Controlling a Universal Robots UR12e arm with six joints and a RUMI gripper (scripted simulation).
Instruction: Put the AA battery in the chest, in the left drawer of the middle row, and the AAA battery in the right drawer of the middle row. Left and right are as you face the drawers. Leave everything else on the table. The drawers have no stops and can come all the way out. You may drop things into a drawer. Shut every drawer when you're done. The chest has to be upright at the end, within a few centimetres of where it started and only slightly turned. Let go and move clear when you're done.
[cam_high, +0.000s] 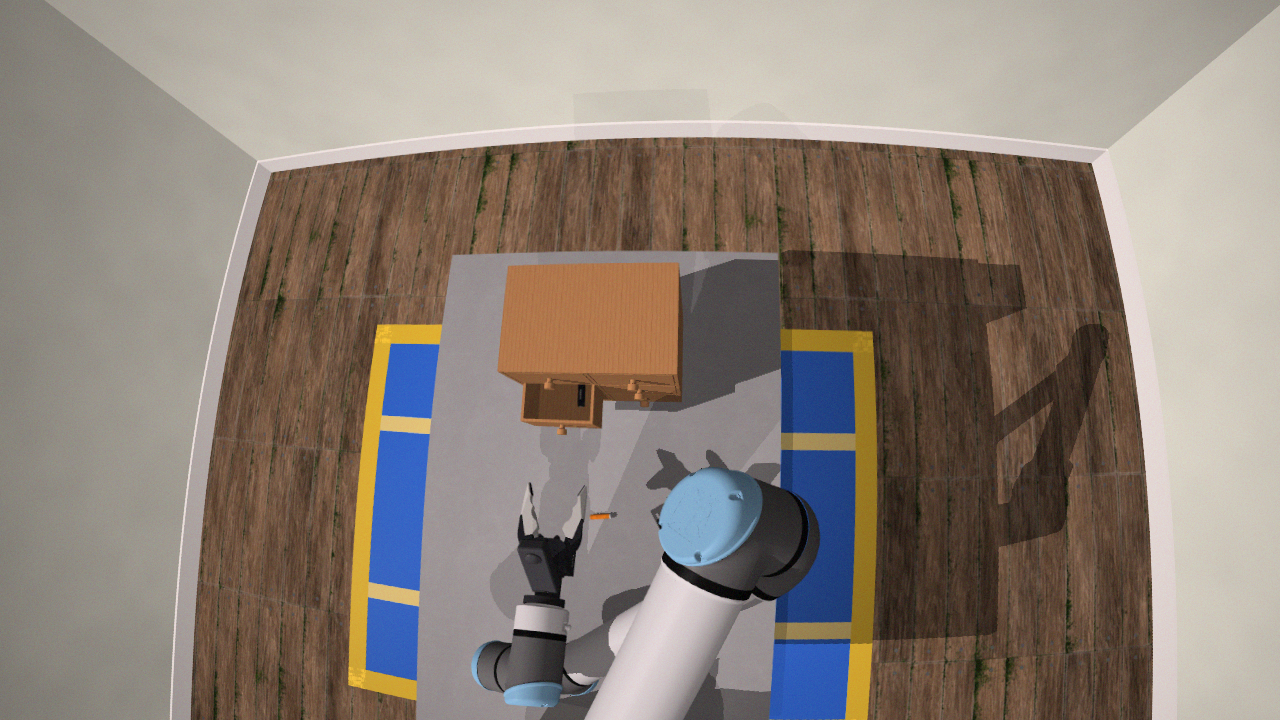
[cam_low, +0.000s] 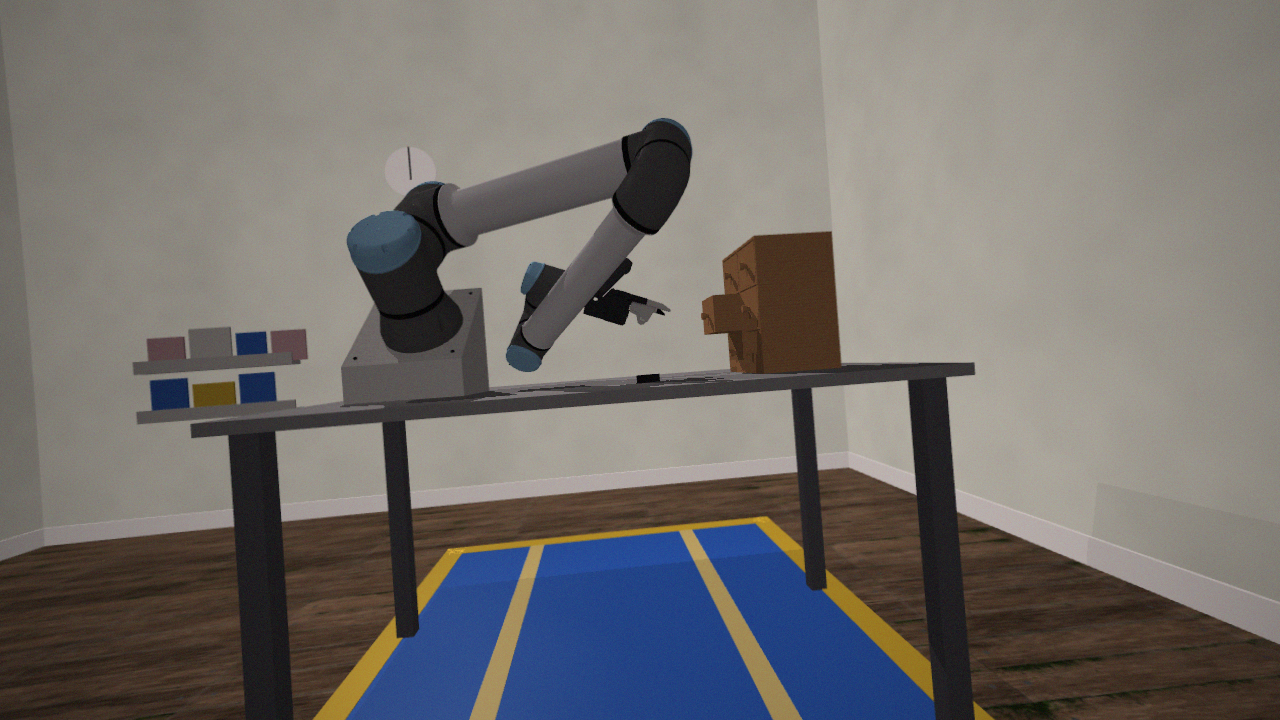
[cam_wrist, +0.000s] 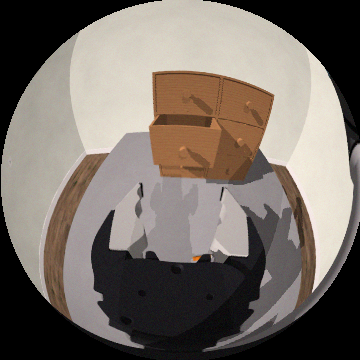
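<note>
The wooden chest (cam_high: 590, 317) (cam_low: 796, 304) (cam_wrist: 186, 85) stands upright at the back of the table. Its left middle drawer (cam_high: 559, 423) (cam_low: 713, 315) (cam_wrist: 170, 142) is pulled out; its right middle drawer (cam_wrist: 248, 135) looks shut. A small black object (cam_high: 581, 394), perhaps a battery, lies inside the open drawer at its right side. A small orange and dark object (cam_high: 601, 515) (cam_wrist: 197, 258), maybe the other battery, lies on the table right of the fingers. My gripper (cam_high: 556, 487) (cam_low: 665, 310) (cam_wrist: 182, 186) is partly open, with nothing between the fingers, above the table in front of the open drawer.
A small black block (cam_low: 648, 377) lies on the table, mostly hidden by the arm in the top view. The arm's elbow (cam_high: 711, 514) (cam_low: 662, 152) is raised over the right side of the table. Shelves (cam_low: 214, 365) with coloured boxes are beyond the robot base.
</note>
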